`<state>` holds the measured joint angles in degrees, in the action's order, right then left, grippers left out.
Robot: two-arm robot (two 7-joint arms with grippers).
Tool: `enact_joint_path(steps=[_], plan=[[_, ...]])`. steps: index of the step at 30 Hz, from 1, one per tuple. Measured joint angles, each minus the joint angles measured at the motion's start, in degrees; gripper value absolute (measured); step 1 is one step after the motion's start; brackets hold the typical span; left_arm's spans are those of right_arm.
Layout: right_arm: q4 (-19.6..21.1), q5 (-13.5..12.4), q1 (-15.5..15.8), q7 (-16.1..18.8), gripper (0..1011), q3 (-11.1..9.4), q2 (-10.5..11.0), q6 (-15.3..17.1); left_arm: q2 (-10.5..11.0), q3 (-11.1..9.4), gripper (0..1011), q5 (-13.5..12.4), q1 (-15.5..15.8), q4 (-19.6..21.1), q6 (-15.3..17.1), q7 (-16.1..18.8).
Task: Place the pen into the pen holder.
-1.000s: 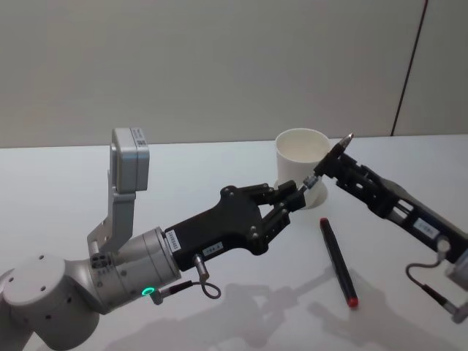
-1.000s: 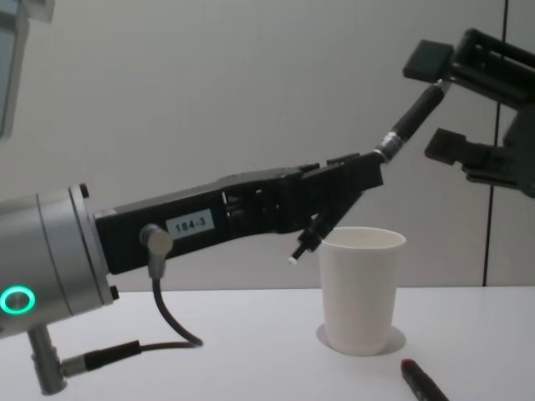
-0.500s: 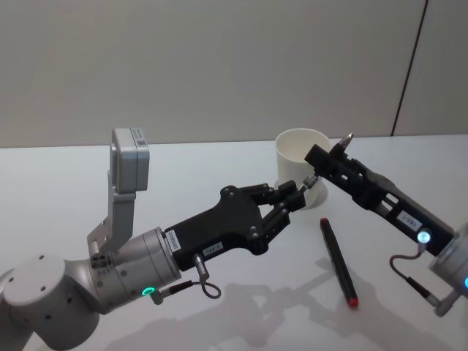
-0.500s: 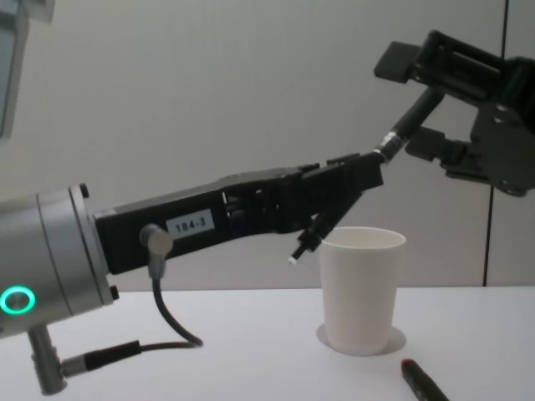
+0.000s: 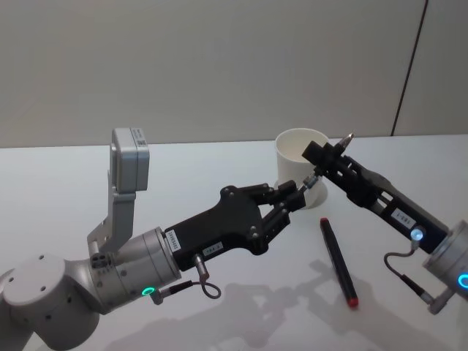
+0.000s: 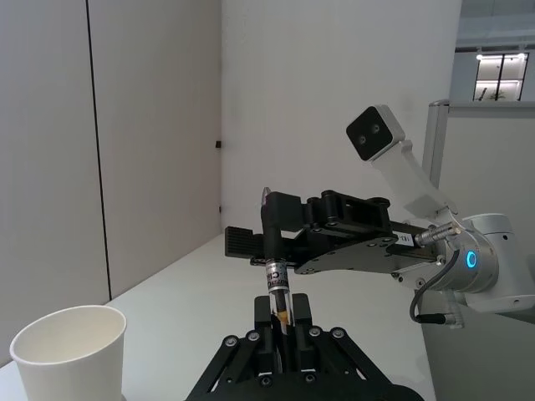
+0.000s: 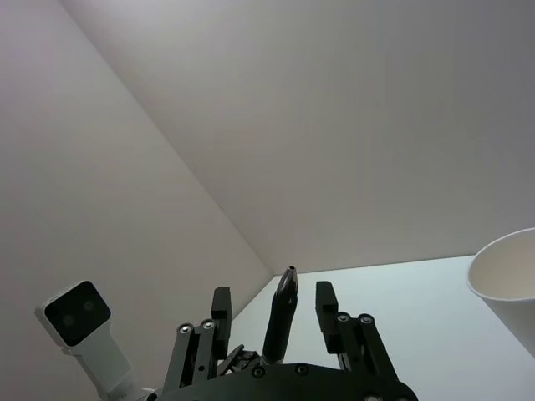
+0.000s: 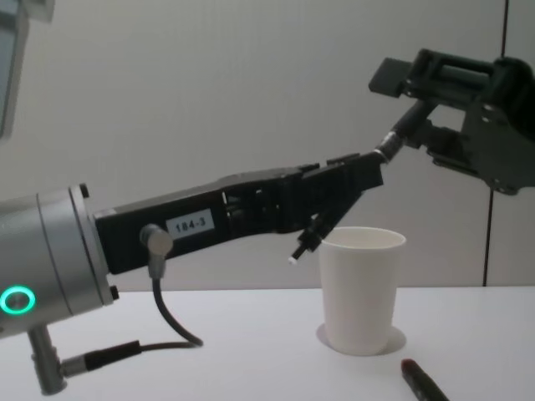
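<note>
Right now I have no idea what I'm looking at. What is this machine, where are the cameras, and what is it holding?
This is a two-armed robot; each arm ends in a gripper. One picture looks down from its head, one across the table from its chest, two from its wrists. The left gripper is shut on a tilted pen beside the white paper cup, the pen holder. The right gripper is open, fingers either side of the pen's upper end. A second pen, red-ended, lies on the table by the cup.
</note>
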<state>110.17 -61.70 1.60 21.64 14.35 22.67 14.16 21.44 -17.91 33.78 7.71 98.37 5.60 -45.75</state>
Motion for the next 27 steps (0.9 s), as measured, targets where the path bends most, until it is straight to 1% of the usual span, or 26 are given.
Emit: enact_joint_path(steps=[1, 3, 4, 5, 7, 9, 10, 11, 12, 15, 16, 27], plan=[[-0.01, 0.02, -0.01, -0.03, 629, 0.02, -0.02, -0.01, 0.00, 0.00, 150, 0.00, 0.00, 0.00, 0.00, 0.00], [0.00, 0.06, -0.05, -0.10, 545, 0.06, -0.07, -0.04, 0.00, 0.00, 150, 0.00, 0.00, 0.00, 0.00, 0.00], [0.00, 0.07, -0.06, -0.12, 533, 0.07, -0.10, -0.04, 0.00, 0.00, 149, 0.00, 0.00, 0.00, 0.00, 0.00], [0.00, 0.08, -0.07, -0.14, 485, 0.09, -0.11, -0.05, 0.00, 0.00, 149, 0.00, 0.00, 0.00, 0.00, 0.00], [0.00, 0.12, -0.09, -0.21, 422, 0.13, -0.14, -0.07, 0.00, 0.00, 149, 0.00, 0.00, 0.00, 0.00, 0.00], [0.00, 0.14, -0.10, -0.25, 387, 0.16, -0.17, -0.09, 0.00, 0.00, 149, 0.00, 0.00, 0.00, 0.00, 0.00], [0.00, 0.15, -0.11, -0.26, 328, 0.17, -0.18, -0.09, 0.00, 0.00, 149, 0.00, 0.00, 0.00, 0.00, 0.00], [0.00, 0.15, -0.11, -0.28, 300, 0.18, -0.18, -0.10, 0.00, 0.00, 149, 0.00, 0.00, 0.00, 0.00, 0.00], [0.00, 0.16, -0.11, -0.29, 242, 0.18, -0.19, -0.11, 0.00, 0.00, 149, 0.00, 0.00, 0.00, 0.00, 0.00], [0.00, 0.18, -0.13, -0.33, 185, 0.20, -0.21, -0.13, 0.00, 0.00, 150, -0.01, 0.00, 0.00, 0.00, 0.00], [0.02, 0.18, -0.14, -0.30, 140, 0.23, -0.22, -0.13, 0.00, 0.00, 149, -0.02, 0.00, 0.00, 0.00, 0.00], [0.01, 0.25, -0.18, -0.42, 129, 0.26, -0.28, -0.17, 0.00, 0.00, 143, -0.01, 0.00, 0.00, -0.01, 0.00]])
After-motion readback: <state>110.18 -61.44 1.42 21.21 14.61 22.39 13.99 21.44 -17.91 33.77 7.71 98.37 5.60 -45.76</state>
